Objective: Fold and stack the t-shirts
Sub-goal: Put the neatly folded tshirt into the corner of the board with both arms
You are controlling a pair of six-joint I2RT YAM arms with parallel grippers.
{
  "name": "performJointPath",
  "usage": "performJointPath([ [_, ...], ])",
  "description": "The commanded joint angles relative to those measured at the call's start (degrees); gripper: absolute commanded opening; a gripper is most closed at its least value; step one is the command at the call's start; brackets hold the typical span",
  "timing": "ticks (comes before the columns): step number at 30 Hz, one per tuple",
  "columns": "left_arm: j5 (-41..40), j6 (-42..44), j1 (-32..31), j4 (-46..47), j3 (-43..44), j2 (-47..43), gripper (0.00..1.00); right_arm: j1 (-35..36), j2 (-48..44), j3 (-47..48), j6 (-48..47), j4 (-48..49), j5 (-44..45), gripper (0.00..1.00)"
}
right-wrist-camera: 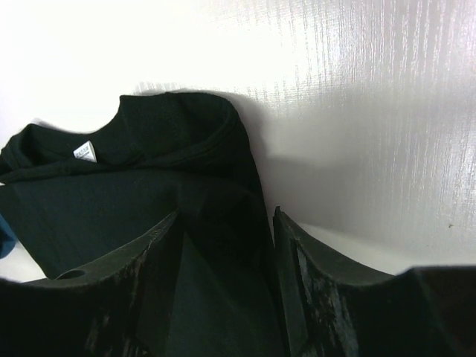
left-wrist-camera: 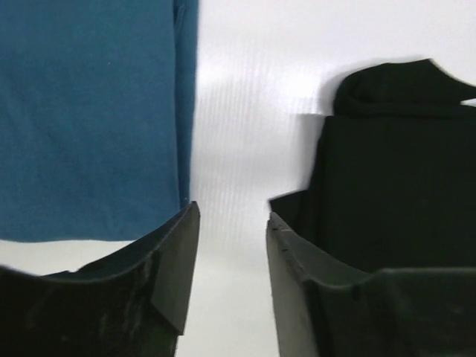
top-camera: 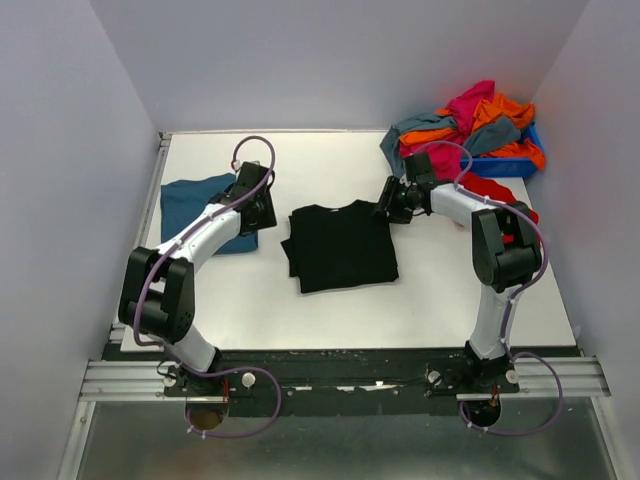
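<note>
Left gripper (left-wrist-camera: 232,216): fingers spread, bare table (top-camera: 450,290) between them, nothing held; sits between folded teal t-shirt (top-camera: 195,205) and black t-shirt (top-camera: 342,245). Right gripper (right-wrist-camera: 227,217): fingers spread over black t-shirt's collar-side edge, not pinching. Black t-shirt folded mid-table. Other t-shirts (top-camera: 470,120) heaped on blue bin (top-camera: 500,167), far right corner.

Overhead camera looks down; both close wrist cameras share the black t-shirt (right-wrist-camera: 171,145).
</note>
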Motion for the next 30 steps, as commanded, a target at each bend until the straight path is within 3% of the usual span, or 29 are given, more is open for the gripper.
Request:
performJointPath([
  [1, 7.1, 0.8, -1.2, 9.0, -3.5, -4.6, 0.60, -0.4, -2.9, -1.6, -1.5, 2.9, 0.9, 0.63],
  [6, 15.7, 0.0, -1.2, 21.3, -8.2, -2.6, 0.92, -0.5, -2.8, -1.8, -1.6, 3.1, 1.6, 0.67],
  [7, 16.2, -0.4, -1.2, 22.7, -8.5, -1.6, 0.93, -0.6, -2.8, -2.0, -1.5, 3.6, 1.9, 0.67],
  [12, 18.3, -1.8, -1.2, 27.5, -8.6, 3.7, 0.87, -0.9, -0.7, -0.9, -1.7, 3.9, 0.8, 0.65],
  [16, 18.5, -2.2, -1.2, 27.5, -6.3, 8.1, 0.78, -1.0, 1.4, 0.9, -1.4, 2.3, 1.2, 0.63],
  [26, 16.7, -2.0, 0.0, 25.5, -1.0, 15.1, 0.73, -0.9, 3.9, 3.2, -1.9, -0.5, 3.6, 0.60],
  [30, 18.3, -1.4, 0.7, 25.5, 0.5, 16.9, 0.64, -0.9, 4.7, 3.6, -1.8, -1.0, 3.4, 0.57],
])
